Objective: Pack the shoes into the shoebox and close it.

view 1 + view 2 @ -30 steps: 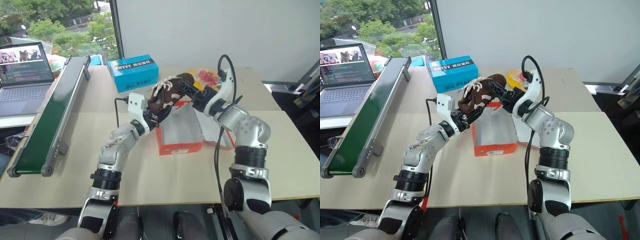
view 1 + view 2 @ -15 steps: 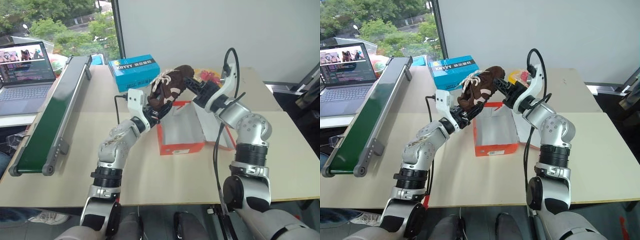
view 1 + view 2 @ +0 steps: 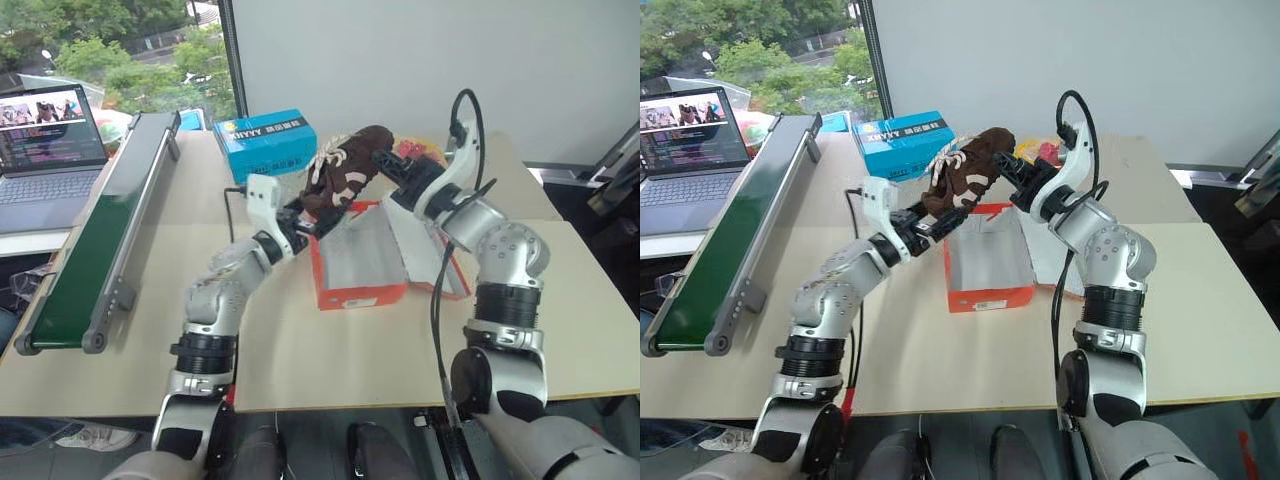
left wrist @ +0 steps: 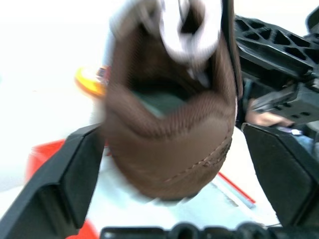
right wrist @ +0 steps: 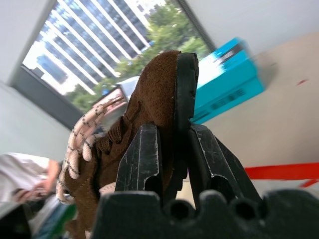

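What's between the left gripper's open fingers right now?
The heel of the brown shoe sits between the left gripper's fingers, with a gap on each side, in the left wrist view.

One dark brown shoe (image 3: 340, 178) is up in the air, and that's the only shoe over the table. One red-orange shoebox (image 3: 360, 262) sits open on the table, and there's one blue box (image 3: 266, 143) with white lettering behind it. Two grippers are in play: the left gripper (image 3: 312, 222) and the right gripper (image 3: 385, 162). Off to the side, one green conveyor belt (image 3: 100, 231) and one open laptop (image 3: 52, 155). Two tables (image 3: 300, 340) are pushed together.
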`<act>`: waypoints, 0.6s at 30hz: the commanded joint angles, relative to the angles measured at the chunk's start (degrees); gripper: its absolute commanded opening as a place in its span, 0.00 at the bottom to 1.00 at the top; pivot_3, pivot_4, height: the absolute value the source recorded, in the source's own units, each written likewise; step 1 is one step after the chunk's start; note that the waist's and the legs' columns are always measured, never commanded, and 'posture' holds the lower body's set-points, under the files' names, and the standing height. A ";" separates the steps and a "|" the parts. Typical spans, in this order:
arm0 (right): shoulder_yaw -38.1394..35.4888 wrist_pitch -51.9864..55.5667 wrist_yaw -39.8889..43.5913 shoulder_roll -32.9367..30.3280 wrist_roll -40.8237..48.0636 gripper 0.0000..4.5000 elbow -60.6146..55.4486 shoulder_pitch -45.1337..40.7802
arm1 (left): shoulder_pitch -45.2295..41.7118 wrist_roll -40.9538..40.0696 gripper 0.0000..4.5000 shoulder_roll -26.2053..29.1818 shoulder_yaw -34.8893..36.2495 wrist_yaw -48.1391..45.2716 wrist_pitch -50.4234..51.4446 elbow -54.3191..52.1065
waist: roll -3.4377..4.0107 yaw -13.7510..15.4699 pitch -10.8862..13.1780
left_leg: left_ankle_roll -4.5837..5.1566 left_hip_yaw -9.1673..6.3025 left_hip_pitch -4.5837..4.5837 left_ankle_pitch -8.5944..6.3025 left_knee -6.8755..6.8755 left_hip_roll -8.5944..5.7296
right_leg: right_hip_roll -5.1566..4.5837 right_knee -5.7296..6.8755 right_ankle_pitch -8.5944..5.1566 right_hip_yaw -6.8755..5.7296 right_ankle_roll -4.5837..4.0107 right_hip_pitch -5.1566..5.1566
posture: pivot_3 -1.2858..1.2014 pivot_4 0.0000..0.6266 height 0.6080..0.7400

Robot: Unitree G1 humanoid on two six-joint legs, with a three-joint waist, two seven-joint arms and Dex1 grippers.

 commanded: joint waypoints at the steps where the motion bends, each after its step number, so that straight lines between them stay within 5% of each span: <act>1: 5.68 -2.38 0.42 -3.73 -6.95 0.07 5.03 -7.22 | 1.63 1.71 1.00 3.46 -1.09 -0.10 0.72 -4.75 | 0.04 -0.20 0.02 | 0.00 0.00 0.00 0.00 -0.01 0.00 | 0.00 -0.01 0.00 0.03 0.00 -0.01 | 0.52 0.24 1.00; 5: 11.96 2.96 -1.20 -6.57 -14.05 0.07 12.55 -13.57 | 5.34 4.89 1.00 9.06 -6.07 -3.47 0.71 -9.25 | 0.06 -0.23 0.04 | -0.01 0.10 0.01 0.00 -0.06 -0.01 | 0.01 -0.03 0.00 0.04 0.00 -0.04 | 0.52 0.24 1.00; 8: 19.07 5.64 5.64 -8.40 -17.41 0.07 15.31 -15.17 | 7.44 5.11 1.00 10.86 -7.60 -4.71 1.11 -11.59 | 0.07 -0.05 0.04 | -0.01 0.15 -0.03 0.00 -0.06 0.01 | -0.01 -0.06 0.00 0.03 0.00 -0.05 | 0.52 0.24 1.00; 11: 27.80 7.00 13.46 -10.10 -22.17 0.07 21.19 -15.99 | 8.46 5.17 1.00 10.55 -8.04 -4.22 1.05 -12.70 | 0.07 0.21 0.04 | 0.00 0.17 -0.03 0.00 -0.03 -0.01 | -0.03 -0.06 0.00 0.00 0.00 -0.02 | 0.52 0.24 1.00; 18: 34.45 4.64 22.17 -10.28 -28.97 0.07 32.52 -17.52 | 8.86 4.55 1.00 8.13 -7.03 -1.76 1.42 -13.48 | 0.08 0.29 0.05 | 0.01 0.16 -0.14 0.01 -0.03 -0.02 | -0.02 -0.47 0.02 -0.05 0.02 -0.03 | 0.52 0.24 1.00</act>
